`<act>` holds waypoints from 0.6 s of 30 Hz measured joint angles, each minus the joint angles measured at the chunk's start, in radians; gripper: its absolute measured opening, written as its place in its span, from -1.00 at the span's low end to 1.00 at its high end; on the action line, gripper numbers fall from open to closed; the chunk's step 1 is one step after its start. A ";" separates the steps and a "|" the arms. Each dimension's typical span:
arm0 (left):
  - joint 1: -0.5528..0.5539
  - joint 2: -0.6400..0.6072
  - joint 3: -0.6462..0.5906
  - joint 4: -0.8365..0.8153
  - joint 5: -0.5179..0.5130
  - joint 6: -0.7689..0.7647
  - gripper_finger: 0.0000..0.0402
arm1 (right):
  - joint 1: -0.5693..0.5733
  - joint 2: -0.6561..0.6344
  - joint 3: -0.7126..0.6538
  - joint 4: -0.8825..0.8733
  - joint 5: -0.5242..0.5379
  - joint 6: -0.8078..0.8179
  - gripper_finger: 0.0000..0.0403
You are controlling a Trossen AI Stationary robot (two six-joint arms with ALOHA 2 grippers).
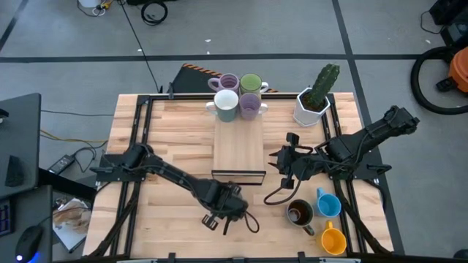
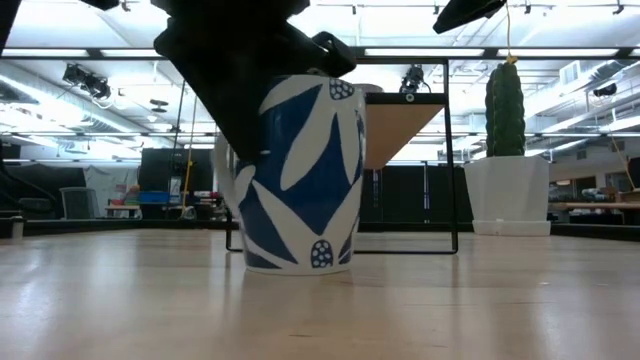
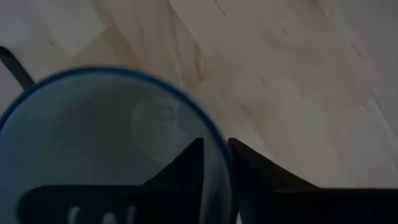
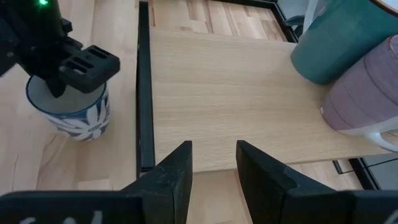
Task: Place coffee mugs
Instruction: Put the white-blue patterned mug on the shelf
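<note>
Nearest the front edge of the counter [image 1: 146, 241], the left pincer [image 1: 227, 208] has one finger inside and one outside the rim of a blue-and-white flowered mug [image 2: 300, 175], narrowed onto the wall. The mug stands flat on the wood, so the lift has not begun. To do this well, I would firm the pinch fully before rising, then lift straight up so the base clears without dragging or tipping.

To the right stand a brown mug [image 1: 299, 213], a blue mug [image 1: 328, 202] and an orange mug [image 1: 333, 240]. The right pincer [image 4: 213, 163] waits partly open and empty just off the right side of the wooden tray [image 1: 238, 150].

At the tray's far end four mugs [image 1: 238, 93] cluster, leaving bare board nearer for this one. A cactus pot [image 1: 312, 107] stands beside them.
</note>
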 joint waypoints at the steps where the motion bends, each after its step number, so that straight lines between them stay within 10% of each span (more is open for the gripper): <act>1: -0.002 0.000 0.000 0.000 0.000 0.006 -0.69 | 0.000 0.000 0.000 0.000 0.000 0.000 -0.35; 18: 0.062 -0.094 0.145 -0.195 0.301 -0.151 -0.82 | 0.003 0.000 0.000 0.006 -0.006 0.002 -0.35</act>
